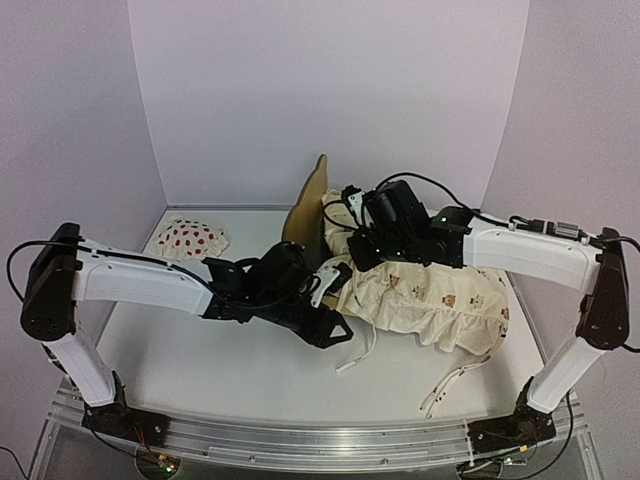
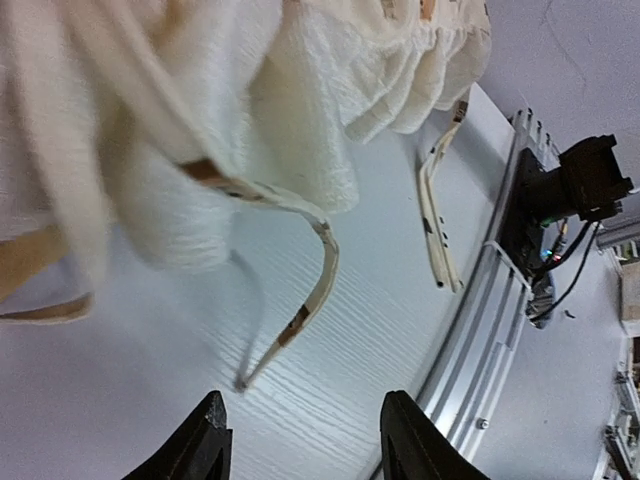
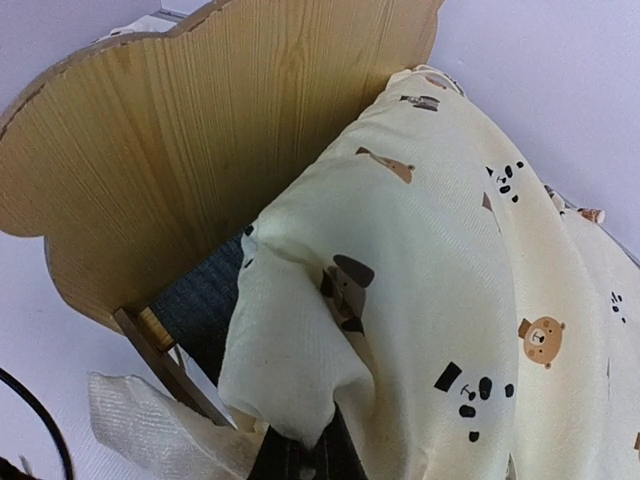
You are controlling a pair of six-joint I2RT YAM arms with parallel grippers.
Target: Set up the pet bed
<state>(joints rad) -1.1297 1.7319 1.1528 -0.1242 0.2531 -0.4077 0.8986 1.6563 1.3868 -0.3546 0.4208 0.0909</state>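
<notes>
While the left gripper [image 2: 300, 425] hangs just in front of the small light wooden pet bed [image 1: 305, 205] with its black fingers [image 2: 205, 445] apart and holding nothing, the right gripper [image 3: 300, 455] pinches the cream ruffled animal-print cloth cover [image 3: 450, 250] draped over that bed, close to its bumpy headboard [image 3: 200, 130]. A small white strawberry pillow [image 1: 190, 238] lies left of the bed.

One pet bed [image 3: 200, 130], one table [image 1: 200, 370]. One cream cover [image 1: 430, 295] printed with animals, its trailing ties [image 2: 310, 290] overlapping too much to count surely. One strawberry pillow [image 1: 188, 238] — just the one. Two robot arms — a left arm [image 1: 130, 280] and a right arm [image 1: 530, 250].
</notes>
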